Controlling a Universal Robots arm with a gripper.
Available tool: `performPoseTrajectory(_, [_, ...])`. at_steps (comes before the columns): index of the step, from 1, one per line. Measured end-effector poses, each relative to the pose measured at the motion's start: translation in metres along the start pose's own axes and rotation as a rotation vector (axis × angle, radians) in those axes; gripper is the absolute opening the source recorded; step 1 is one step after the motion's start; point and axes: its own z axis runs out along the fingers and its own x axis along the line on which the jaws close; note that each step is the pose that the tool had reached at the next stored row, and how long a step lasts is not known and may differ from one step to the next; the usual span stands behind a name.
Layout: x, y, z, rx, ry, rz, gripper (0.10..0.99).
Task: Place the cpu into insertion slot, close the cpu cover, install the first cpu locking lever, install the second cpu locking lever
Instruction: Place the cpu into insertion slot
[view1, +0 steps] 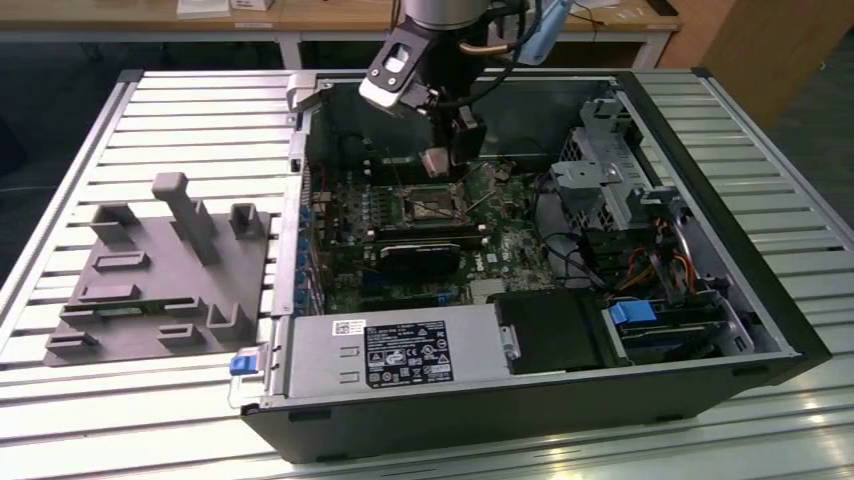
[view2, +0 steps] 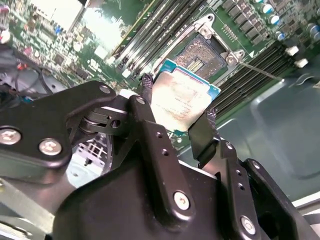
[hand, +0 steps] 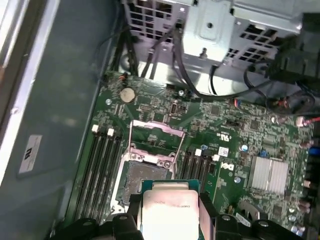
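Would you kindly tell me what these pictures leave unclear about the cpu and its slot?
- cpu underside: faces away, both wrist views.
- insertion slot: partly behind the cpu, first wrist view.
- cpu cover: clear in first wrist view, too small in exterior view.
- cpu's sides: covered by the jaws.

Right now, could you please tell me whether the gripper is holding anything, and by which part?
Yes: the gripper holds the chip, pinched by two opposite edges between its fingers, its metal top left bare. It is not yet in the socket.
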Motion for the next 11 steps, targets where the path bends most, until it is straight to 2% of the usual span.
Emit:
performPoseTrajectory(6, [0.0001,-0.0008,0.0071,0.001,-0.0098,0.085,0.537])
performPoseTrajectory(11, [0.0042,-0.0010,0.0147,0.002,-0.0121,0.107,0.537])
